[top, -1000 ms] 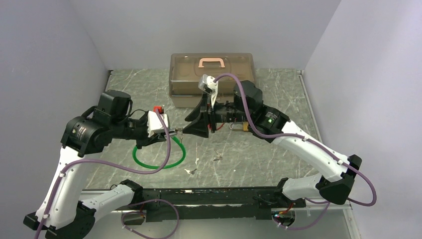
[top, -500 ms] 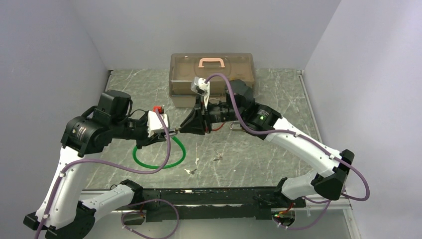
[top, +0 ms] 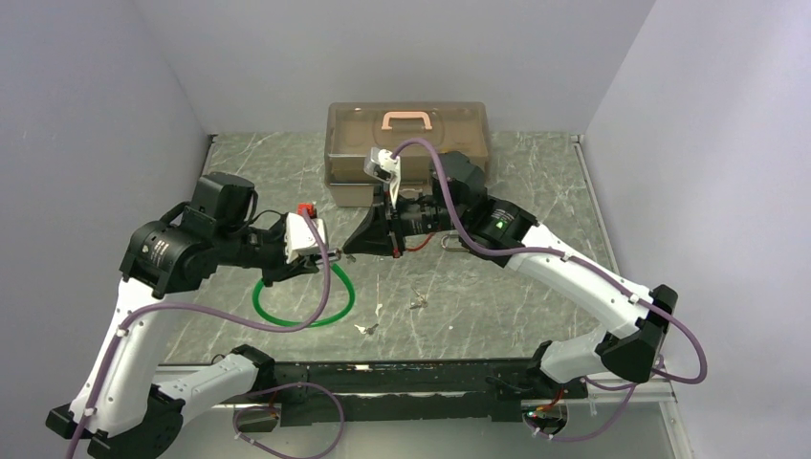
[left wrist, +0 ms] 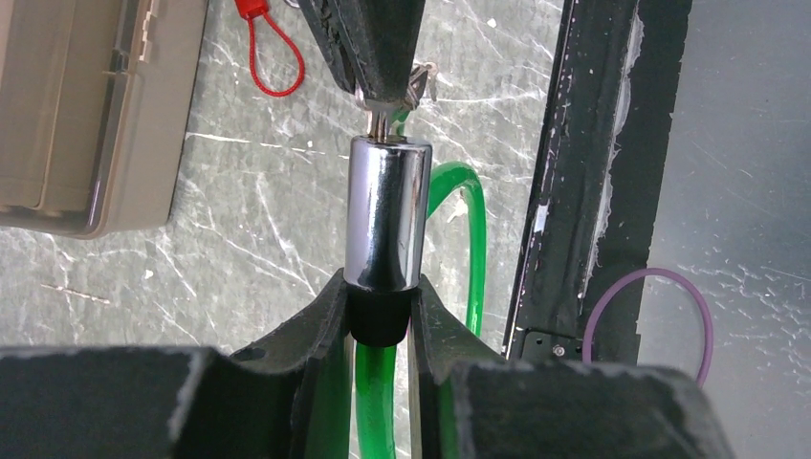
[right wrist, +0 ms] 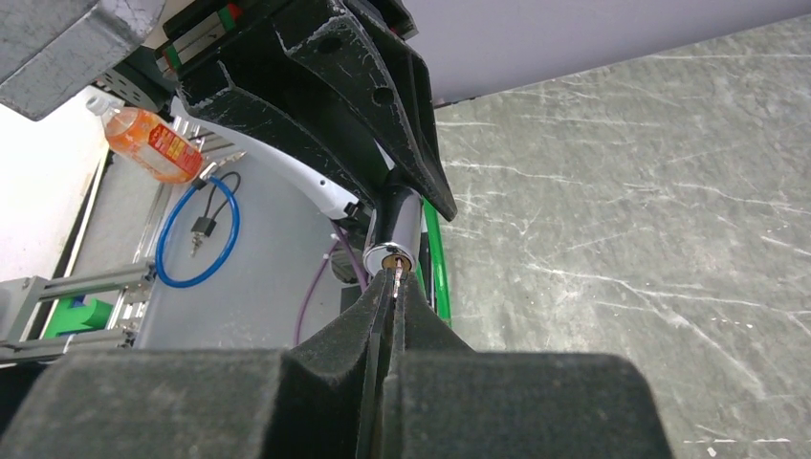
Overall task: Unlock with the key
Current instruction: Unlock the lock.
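The key [right wrist: 396, 275] shows only as a thin silver sliver. Most of it is buried between the pressed-together fingers of the right end effector [right wrist: 392, 290], with its tip at the keyhole in the end face of the silver cylinder [right wrist: 395, 232]. How far it enters we cannot tell. The left end effector [left wrist: 380, 289] clamps that cylinder's black base, where the green cable [left wrist: 472, 239] leaves it. From above, both end effectors hide the key over the desk [top: 497, 287]; small silver bits [top: 418, 302] lying there look like small loose keys.

I'm working in a robot lab cell: bare lilac walls [top: 96, 96] box my marble-look table [top: 536, 153], aluminium framing [right wrist: 86, 280] beside.
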Tool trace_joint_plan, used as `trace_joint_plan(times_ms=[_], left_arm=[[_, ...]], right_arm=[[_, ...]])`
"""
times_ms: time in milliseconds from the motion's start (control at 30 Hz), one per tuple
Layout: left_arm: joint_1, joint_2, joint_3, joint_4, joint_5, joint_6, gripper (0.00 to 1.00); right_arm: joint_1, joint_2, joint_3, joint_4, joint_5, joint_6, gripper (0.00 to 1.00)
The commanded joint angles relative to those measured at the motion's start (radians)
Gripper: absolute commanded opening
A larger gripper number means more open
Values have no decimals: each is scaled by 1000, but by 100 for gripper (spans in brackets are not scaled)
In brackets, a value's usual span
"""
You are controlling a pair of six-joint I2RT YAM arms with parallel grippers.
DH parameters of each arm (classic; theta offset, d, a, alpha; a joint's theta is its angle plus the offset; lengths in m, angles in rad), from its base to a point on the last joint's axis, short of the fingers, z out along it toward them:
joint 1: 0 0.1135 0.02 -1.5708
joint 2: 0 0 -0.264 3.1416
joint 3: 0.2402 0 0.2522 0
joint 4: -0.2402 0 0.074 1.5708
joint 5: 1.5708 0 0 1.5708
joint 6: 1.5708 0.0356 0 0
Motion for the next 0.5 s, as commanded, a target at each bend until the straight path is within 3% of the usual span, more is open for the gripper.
trace_joint_plan(times_ms=[0, 133, 467], left_arm=[[-9, 7, 60, 78, 24, 5, 0], [-38, 23, 98, 90, -24, 35, 0], [-199, 42, 194, 195, -364, 166, 0]], right_arm=[[17, -1, -8, 54, -17, 25, 0], [18, 23, -17, 79, -28, 113, 0], [-37, 80, -4, 143, 39, 490, 0]])
